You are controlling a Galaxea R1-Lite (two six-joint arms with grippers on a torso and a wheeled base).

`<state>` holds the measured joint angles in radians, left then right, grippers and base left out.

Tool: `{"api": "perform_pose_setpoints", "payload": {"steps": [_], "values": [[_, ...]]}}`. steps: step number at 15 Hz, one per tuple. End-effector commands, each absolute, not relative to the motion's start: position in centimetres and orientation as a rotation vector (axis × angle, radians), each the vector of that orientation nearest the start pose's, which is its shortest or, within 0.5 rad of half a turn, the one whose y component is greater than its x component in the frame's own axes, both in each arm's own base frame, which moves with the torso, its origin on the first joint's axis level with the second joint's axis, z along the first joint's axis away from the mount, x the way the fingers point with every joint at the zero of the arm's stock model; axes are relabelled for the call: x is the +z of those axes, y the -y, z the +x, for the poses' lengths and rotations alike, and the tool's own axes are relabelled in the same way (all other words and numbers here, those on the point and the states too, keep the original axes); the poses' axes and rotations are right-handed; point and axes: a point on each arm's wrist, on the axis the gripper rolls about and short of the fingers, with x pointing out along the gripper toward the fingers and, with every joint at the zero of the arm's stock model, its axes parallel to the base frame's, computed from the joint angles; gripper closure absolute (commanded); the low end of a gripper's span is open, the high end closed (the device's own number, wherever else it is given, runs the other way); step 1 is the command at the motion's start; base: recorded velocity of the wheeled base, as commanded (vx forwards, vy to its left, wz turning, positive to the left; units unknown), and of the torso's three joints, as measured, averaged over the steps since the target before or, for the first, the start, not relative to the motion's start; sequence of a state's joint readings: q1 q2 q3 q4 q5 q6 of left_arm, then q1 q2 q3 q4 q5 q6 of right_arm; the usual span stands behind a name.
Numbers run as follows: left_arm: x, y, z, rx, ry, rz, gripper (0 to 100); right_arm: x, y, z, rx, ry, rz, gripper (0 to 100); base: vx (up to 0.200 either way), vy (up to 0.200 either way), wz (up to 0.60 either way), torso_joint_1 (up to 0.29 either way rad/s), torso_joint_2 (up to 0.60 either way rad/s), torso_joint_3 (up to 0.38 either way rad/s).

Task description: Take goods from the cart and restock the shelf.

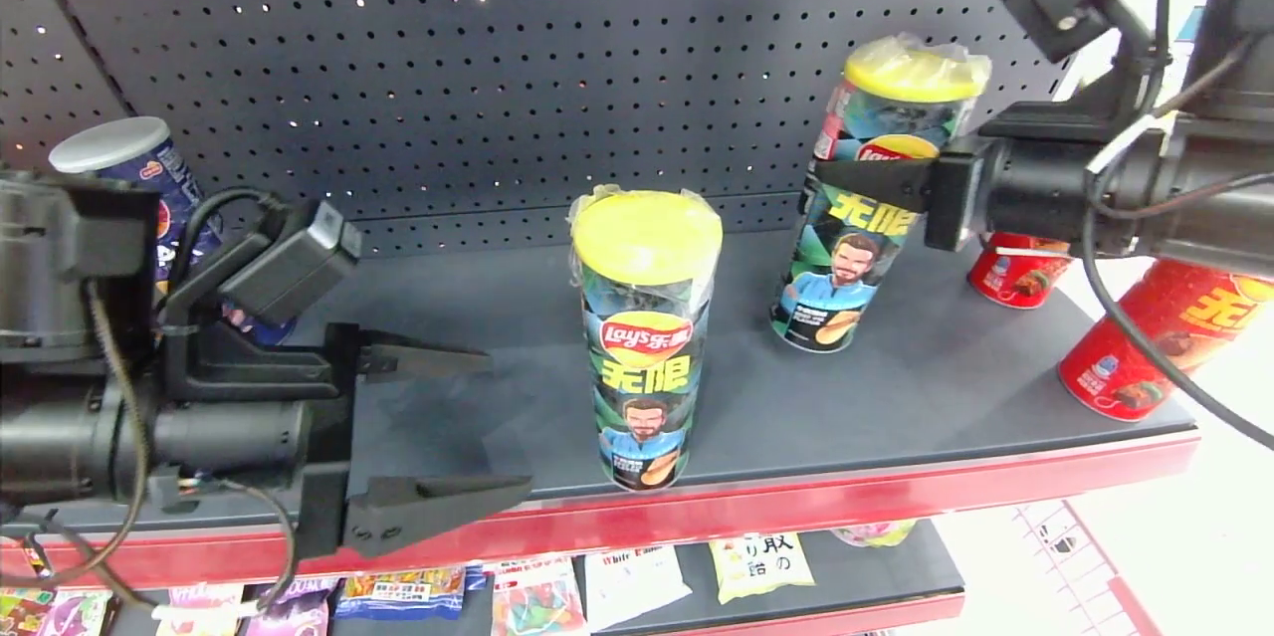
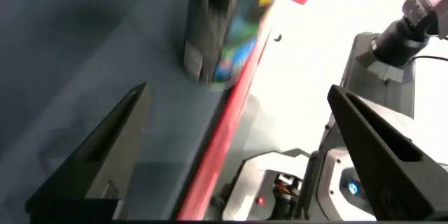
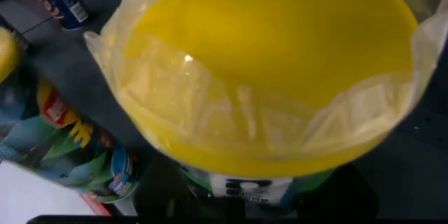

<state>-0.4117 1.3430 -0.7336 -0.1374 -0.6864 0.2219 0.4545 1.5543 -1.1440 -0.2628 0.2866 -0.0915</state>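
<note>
The right gripper [image 1: 881,186] is clamped on a tilted chip can [image 1: 834,283], sealed by a yellow lid, toward the back of the shelf [image 1: 896,397]. The left gripper [image 1: 508,420] hangs with its fingers apart beside a second can [image 1: 645,347], which stands upright near the shelf's front edge.

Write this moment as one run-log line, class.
left pincer: open, empty, apart from front can | right pincer: shut on tilted can at rear of shelf

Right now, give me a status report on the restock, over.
Left gripper open, empty, beside front can. Right gripper shut on tilted rear can at the shelf. Red cans crowd its right.
</note>
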Motion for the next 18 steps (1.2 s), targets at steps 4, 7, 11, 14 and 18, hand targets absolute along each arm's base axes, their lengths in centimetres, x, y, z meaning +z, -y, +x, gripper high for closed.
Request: {"api": "perform_pose_setpoints", "payload": {"steps": [4,7,11,14,18], "values": [[21.3,6.0,13.0,-0.983,-0.329,0.029,0,26.0,-17.0,31.3,0.781,-0.175,-0.104,100,0.000,0.000,0.00,0.000,0.00,0.000],[21.4,5.6,12.0,-0.956,-0.308,0.030,0,26.0,-18.7,32.5,0.805,-0.159,-0.104,100,0.000,0.000,0.00,0.000,0.00,0.000],[21.5,5.6,12.1,-0.951,-0.309,0.020,0,26.2,-20.5,32.4,0.847,-0.140,-0.106,100,0.000,0.000,0.00,0.000,0.00,0.000],[21.6,5.6,12.1,-0.950,-0.310,0.014,0,26.3,-21.3,31.9,0.872,-0.137,-0.107,100,0.000,0.000,0.00,0.000,0.00,0.000],[21.5,5.6,12.1,-0.949,-0.313,0.012,0,26.3,-21.7,31.7,0.884,-0.135,-0.108,100,0.000,0.000,0.00,0.000,0.00,0.000]]}}
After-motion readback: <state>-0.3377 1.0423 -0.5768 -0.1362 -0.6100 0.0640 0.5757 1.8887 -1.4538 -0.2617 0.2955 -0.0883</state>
